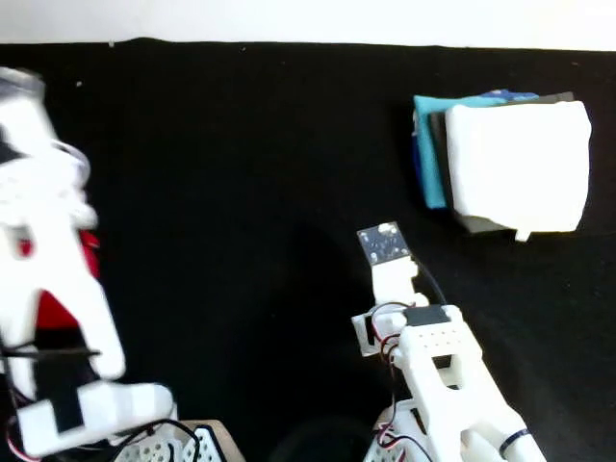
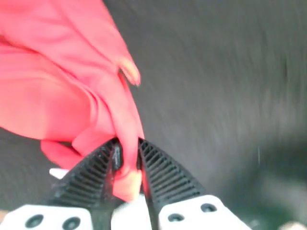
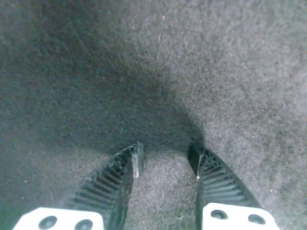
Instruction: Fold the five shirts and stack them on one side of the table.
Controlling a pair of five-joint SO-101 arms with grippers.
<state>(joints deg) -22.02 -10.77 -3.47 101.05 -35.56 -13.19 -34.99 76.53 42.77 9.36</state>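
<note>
A red shirt (image 2: 57, 91) hangs bunched in my left gripper (image 2: 127, 152), whose black fingers are shut on a fold of it. In the high view the left arm stands at the table's left edge with the red shirt (image 1: 60, 310) showing behind it. A stack of folded shirts (image 1: 510, 164), white on top with teal, blue and dark layers under it, lies at the far right. My right gripper (image 3: 165, 160) is open just above the bare black cloth, near the front middle of the table.
The table (image 1: 241, 164) is covered in black cloth. The right arm's white body (image 1: 433, 366) rises from the front edge. Wires and base plates sit at the front edge by both arms.
</note>
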